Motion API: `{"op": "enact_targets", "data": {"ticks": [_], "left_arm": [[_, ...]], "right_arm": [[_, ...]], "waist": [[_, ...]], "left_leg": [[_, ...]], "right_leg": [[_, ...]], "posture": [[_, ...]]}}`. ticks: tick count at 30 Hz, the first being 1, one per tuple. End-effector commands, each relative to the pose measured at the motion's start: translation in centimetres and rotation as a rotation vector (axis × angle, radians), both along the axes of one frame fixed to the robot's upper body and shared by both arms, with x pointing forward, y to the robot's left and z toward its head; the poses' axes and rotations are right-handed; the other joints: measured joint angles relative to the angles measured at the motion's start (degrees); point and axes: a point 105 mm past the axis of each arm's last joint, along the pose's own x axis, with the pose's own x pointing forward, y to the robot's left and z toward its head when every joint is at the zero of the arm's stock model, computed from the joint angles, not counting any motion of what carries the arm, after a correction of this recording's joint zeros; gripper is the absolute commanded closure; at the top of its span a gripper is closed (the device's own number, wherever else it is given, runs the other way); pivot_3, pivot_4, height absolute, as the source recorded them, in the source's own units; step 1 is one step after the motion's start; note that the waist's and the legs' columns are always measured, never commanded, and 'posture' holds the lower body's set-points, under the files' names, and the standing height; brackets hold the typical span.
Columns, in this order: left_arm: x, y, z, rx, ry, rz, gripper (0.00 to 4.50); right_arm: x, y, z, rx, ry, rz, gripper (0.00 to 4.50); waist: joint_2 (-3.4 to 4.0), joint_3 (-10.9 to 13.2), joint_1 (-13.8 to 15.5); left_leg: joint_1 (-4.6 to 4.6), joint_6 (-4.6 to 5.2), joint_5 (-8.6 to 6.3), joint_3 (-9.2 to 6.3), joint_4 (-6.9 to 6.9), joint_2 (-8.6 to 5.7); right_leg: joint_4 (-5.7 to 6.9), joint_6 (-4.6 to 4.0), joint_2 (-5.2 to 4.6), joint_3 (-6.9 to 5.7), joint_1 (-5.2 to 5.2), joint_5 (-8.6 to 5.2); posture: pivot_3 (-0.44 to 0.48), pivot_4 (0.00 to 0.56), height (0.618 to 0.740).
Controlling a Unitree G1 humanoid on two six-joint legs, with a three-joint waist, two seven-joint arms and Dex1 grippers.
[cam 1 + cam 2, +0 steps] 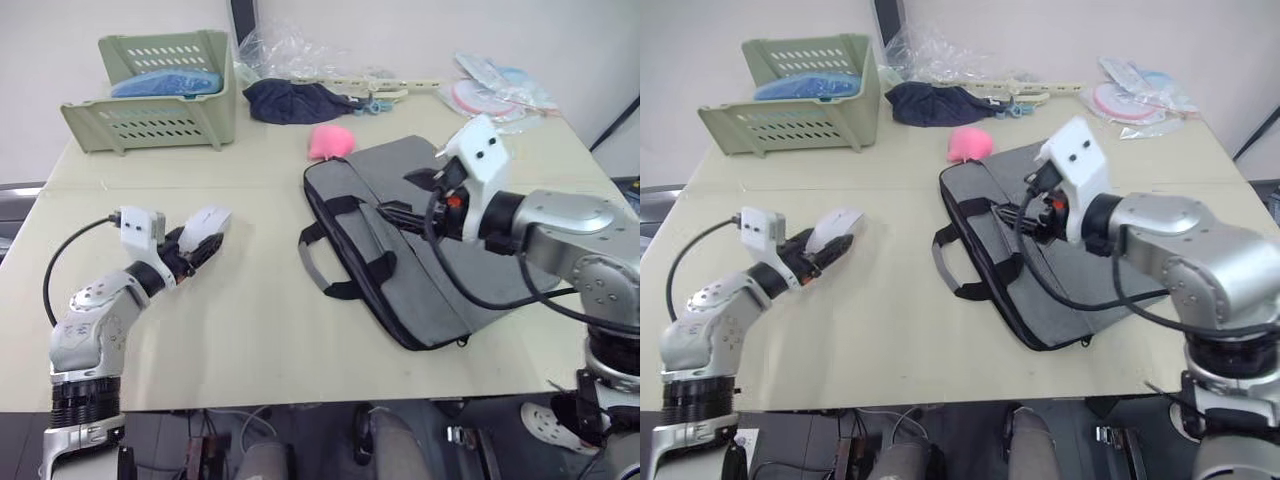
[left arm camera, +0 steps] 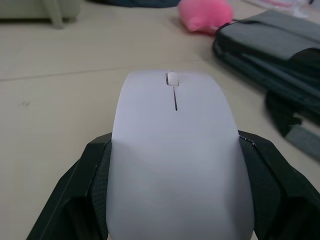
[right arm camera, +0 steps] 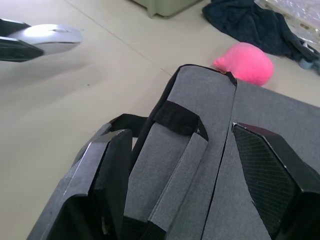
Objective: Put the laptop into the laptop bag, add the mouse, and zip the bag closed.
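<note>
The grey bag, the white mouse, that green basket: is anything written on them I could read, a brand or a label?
No readable text anywhere.
Laptop bag: plain grey, no label visible.
Mouse: plain white, no logo.
Green basket: no writing.
Packets at the far edge: any print too small to read.

Rear of mouse [image 2: 175, 165] cut off by wrist view's lower edge. Bag [image 1: 440, 240] partly hidden behind right arm. Basket [image 1: 150, 95] contents too unclear to tell.
</note>
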Motion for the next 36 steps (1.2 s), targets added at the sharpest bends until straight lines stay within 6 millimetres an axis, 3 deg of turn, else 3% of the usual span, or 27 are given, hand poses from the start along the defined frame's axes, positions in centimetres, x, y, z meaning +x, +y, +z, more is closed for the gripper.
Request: {"op": "enact_targets", "data": {"ticks": [1,7,18,36], "left_arm": [[-1.7,-0.8,2.8,-0.029,-0.046,-0.108,1.69],[-3.3,-2.1,3.0,-0.028,-0.025,-0.231,1.69],[-4.5,-3.5,3.2,-0.023,0.013,-0.373,1.69],[-3.8,-4.3,3.2,-0.019,0.018,-0.394,1.69]], "right_arm": [[0.2,1.3,-1.5,0.012,-0.020,-0.100,0.96],[0.6,2.4,-4.2,0.001,0.009,-0.187,0.96],[1.1,4.5,-6.7,-0.021,-0.005,-0.211,0.96],[1.9,5.3,-7.7,-0.084,-0.039,-0.203,0.96]], "waist": [[0.01,0.00,-0.06],[0.02,0.00,-0.21],[0.05,0.01,-0.44],[0.06,0.02,-1.76]], "left_leg": [[0.01,0.00,0.00,0.01,-0.01,0.00],[0.02,-0.01,0.00,0.03,-0.05,0.03],[0.07,-0.03,-0.01,0.05,-0.14,0.01],[0.08,-0.03,-0.01,0.05,-0.21,0.02]], "right_leg": [[0.00,0.00,0.01,0.00,0.00,0.00],[-0.01,-0.01,0.09,0.02,-0.02,-0.01],[-0.07,-0.04,0.15,0.03,-0.03,-0.02],[-0.10,-0.04,0.16,0.04,-0.03,-0.02]], "posture": [[0.000,0.150,0.740],[0.000,0.150,0.740],[0.000,0.150,0.740],[0.000,0.150,0.740]]}}
